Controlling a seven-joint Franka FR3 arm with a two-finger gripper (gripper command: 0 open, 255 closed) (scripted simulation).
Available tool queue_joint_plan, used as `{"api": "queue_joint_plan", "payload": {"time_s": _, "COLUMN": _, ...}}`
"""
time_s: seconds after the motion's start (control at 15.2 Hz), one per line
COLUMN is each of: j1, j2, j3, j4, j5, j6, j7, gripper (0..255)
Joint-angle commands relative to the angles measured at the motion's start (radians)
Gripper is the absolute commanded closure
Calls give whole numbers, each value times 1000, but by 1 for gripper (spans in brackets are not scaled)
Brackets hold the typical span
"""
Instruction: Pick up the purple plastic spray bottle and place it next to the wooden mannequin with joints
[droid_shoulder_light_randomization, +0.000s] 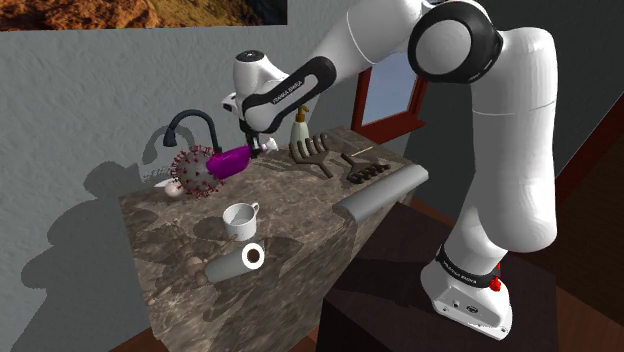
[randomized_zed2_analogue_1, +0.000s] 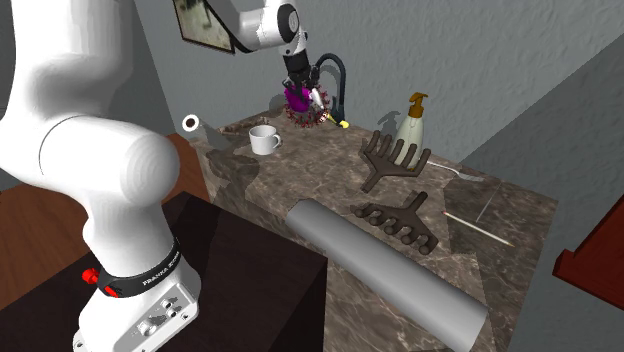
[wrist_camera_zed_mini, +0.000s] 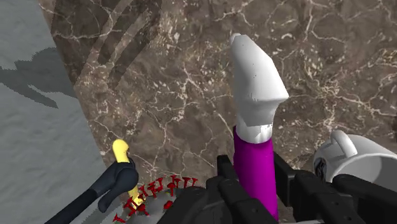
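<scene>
Along the counter's edge on the shoulder view's right lies a long grey cylinder, the biggest loose thing. Beyond it two brown rake-like pieces rest with prongs spread, and a cream pump bottle stands upright at the far edge behind them. A white mug stands mid-counter, with a small white roll on its side just nearer. At the far corner on that view's left a red spiked ball sits under a black curved piece; both crowd the space around the gripper.

The spray bottle is clasped between the black fingers by its purple body, its white tapered head pointing away from the hand. In the shoulder view it lies nearly level, just beside the spiked ball and above the counter's far left part.

The counter is dark brown marble with pale veins. Grey walls stand behind it, with a framed picture, a red-brown window frame and a reddish wood floor below. The white arm rises from a dark stand.
</scene>
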Motion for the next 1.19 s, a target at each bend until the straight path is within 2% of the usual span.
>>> {"api": "queue_joint_plan", "payload": {"time_s": 0.0, "j1": 12, "j2": 62, "j3": 7, "j4": 94, "j5": 5, "j6": -34, "j7": 12, "gripper": 255}}
{"api": "queue_joint_plan", "payload": {"time_s": 0.26, "j1": 39, "j2": 210, "j3": 20, "j4": 337, "j5": 16, "j6": -136, "j7": 32, "gripper": 255}}
{"api": "queue_joint_plan", "payload": {"time_s": 1.12, "j1": 41, "j2": 300, "j3": 12, "j4": 303, "j5": 4, "j6": -14, "j7": 60, "gripper": 255}}
